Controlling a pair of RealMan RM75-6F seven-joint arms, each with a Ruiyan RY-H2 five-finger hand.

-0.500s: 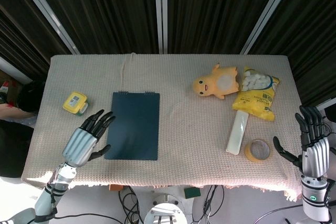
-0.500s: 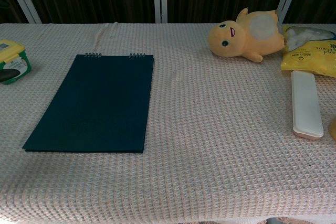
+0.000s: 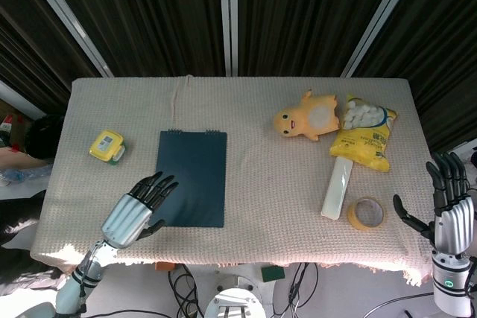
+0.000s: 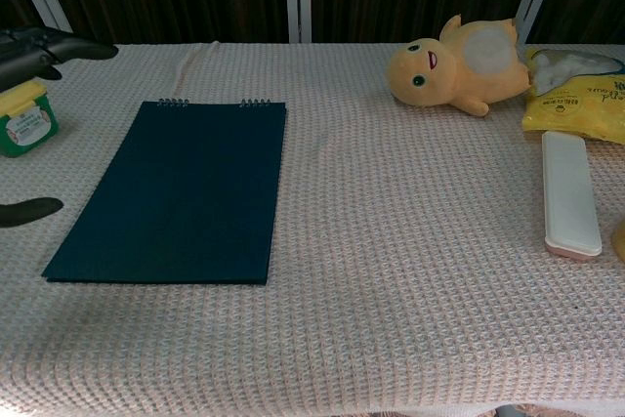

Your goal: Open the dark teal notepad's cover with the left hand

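Currently the notepad [image 3: 191,178] lies flat and closed on the table [image 3: 246,109], spiral at the far edge, cover untouched. Left hand [image 3: 139,210] hovers over its near-left corner, fingers spread, holding nothing. Right hand [image 3: 449,210] is off the table's right edge, fingers spread upward, empty, well apart from the tape roll [image 3: 364,212].

Risks as I judge them:
- Cover is thin and flush with the pages, so fingertips may slide over the edge or catch several sheets.
- Pressing down pins the cover instead of lifting it.
- Nothing anchors the pad; a sideways pull could drag it across the cloth toward the yellow box [image 3: 107,146].
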